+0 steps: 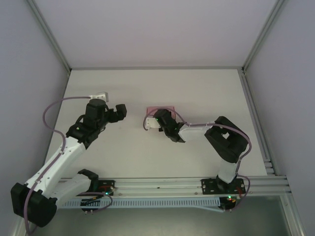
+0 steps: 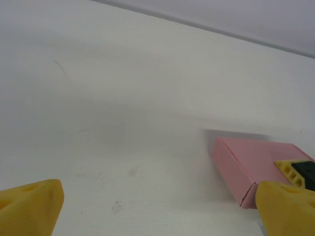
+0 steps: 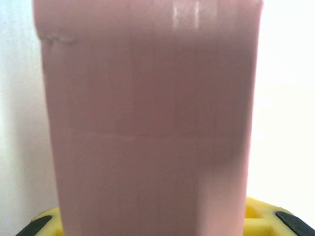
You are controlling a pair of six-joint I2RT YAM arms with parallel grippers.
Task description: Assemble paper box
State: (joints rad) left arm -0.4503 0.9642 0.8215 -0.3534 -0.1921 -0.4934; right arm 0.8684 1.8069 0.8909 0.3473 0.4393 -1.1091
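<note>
The paper box point(image 1: 163, 108) is a small closed pink rectangular box lying on the white table, just right of centre. My right gripper point(image 1: 156, 119) is over its near end, part open and opening. In the right wrist view the pink box point(image 3: 147, 113) stands between the yellow fingers point(image 3: 261, 214) of that gripper point(image 3: 157, 227). My left gripper point(image 1: 118, 112) hovers open to the left of the box, apart from it. In the left wrist view, the left gripper point(image 2: 157, 211) holds nothing, and the box point(image 2: 246, 164) lies ahead to the right with a right finger point(image 2: 294, 172) on it.
The white table point(image 1: 197, 88) is bounded by grey walls with aluminium frame posts point(image 1: 49, 34) at the back corners. An aluminium rail point(image 1: 162, 184) carrying both arm bases runs along the near edge. Faint smudges point(image 2: 118, 204) mark the tabletop.
</note>
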